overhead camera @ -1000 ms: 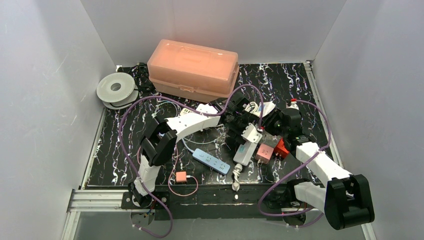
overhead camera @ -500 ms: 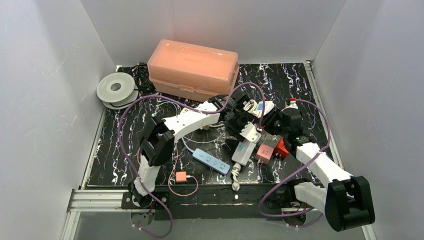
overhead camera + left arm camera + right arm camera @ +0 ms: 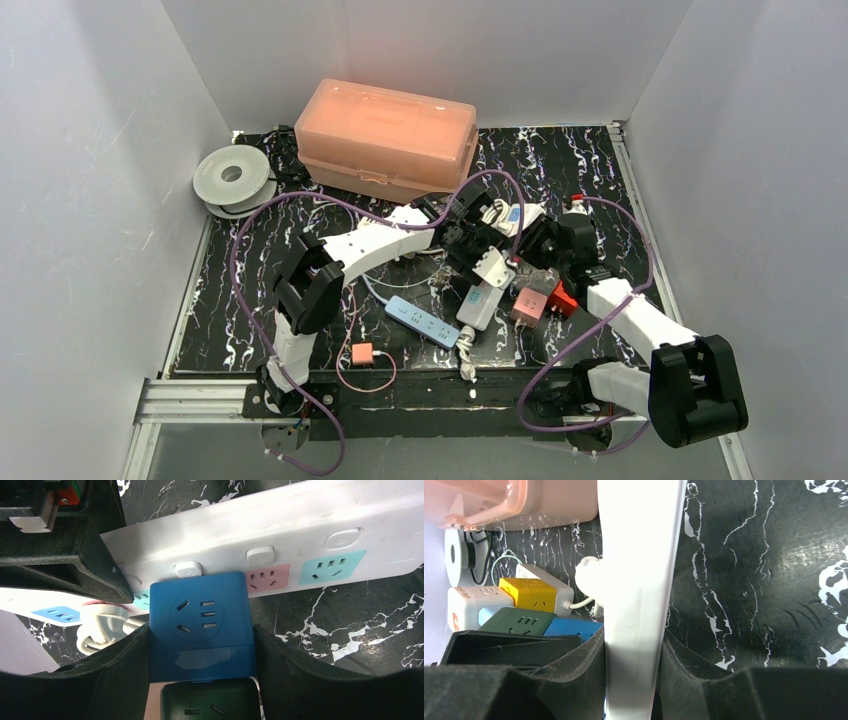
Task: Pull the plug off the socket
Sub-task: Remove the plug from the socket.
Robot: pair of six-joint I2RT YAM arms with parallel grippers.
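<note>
Left gripper [image 3: 202,667] clamps plug [image 3: 200,615]; right gripper [image 3: 631,680] clamps socket [image 3: 639,555].

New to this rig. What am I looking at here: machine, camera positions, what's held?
Two robot arms are bolted at the near edge of a black marbled table. The wide shot looks down from above and behind them; the other two come from a camera on each wrist. On the table lie a pink box, a grey spool, a blue power strip and a cluster of adapters. The left gripper is closed on a blue cube adapter seated on a white power strip; the right gripper clamps that strip's edge, probably steadying it.
</note>
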